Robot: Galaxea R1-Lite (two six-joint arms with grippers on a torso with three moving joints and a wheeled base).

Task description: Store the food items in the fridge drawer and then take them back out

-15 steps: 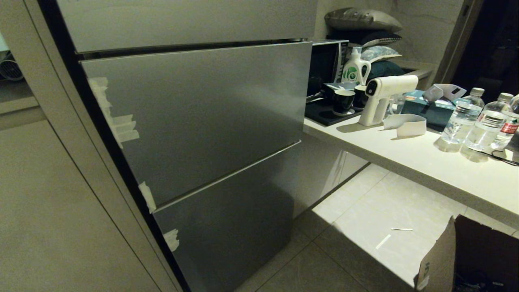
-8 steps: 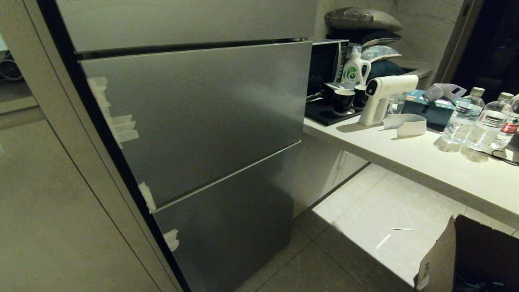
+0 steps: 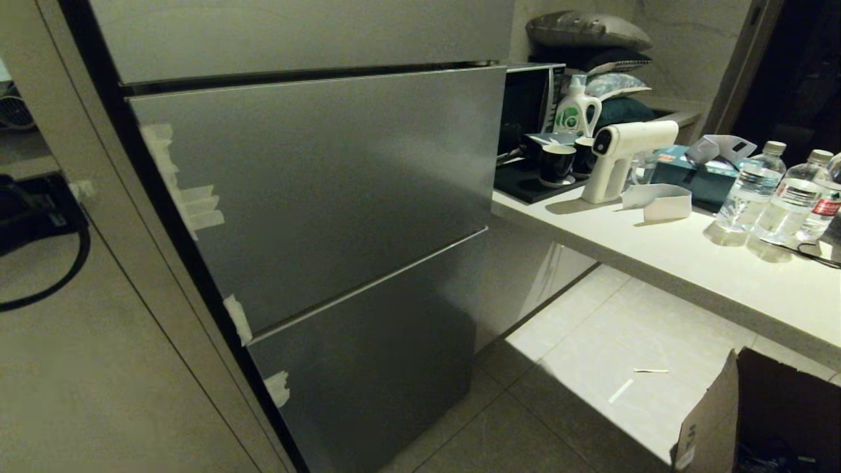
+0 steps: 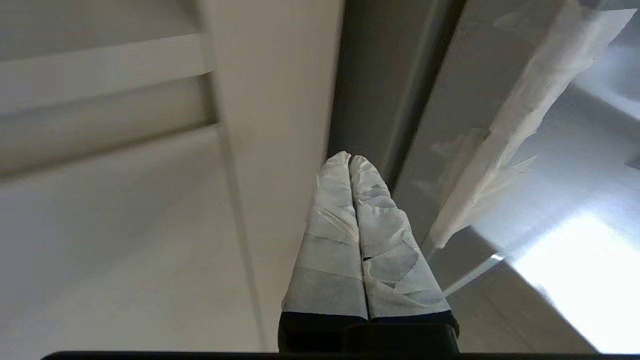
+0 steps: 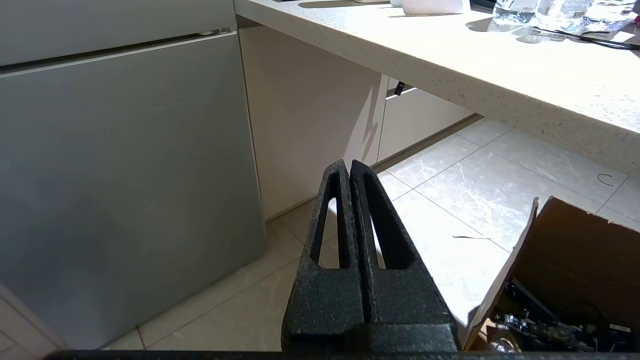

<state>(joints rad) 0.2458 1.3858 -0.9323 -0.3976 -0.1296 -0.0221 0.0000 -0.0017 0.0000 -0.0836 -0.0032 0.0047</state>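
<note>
The food items and the fridge drawer are out of view. The fridge's grey steel door panels (image 3: 328, 184) are all closed, with strips of white tape along their left edge. My left gripper (image 4: 350, 157) is shut and holds nothing. Its tape-wrapped fingertips point at the dark gap between the beige cabinet side (image 4: 280, 100) and the taped edge of a steel panel (image 4: 500, 100). In the head view it shows at the far left (image 3: 82, 190), on a black arm with a looping cable. My right gripper (image 5: 348, 167) is shut and empty, held level at about counter height, out of the head view.
A pale counter (image 3: 657, 249) runs along the right, carrying water bottles (image 3: 749, 190), a white spray gun (image 3: 624, 157), dark cups (image 3: 557, 164) and a microwave (image 3: 529, 105). An open cardboard box (image 3: 755, 420) stands on the floor at the lower right. A beige cabinet front (image 3: 66, 361) fills the left.
My left arm has come up into the head view at the far left, where nothing of it showed before. The fridge panels and the counter things stay where they were.
</note>
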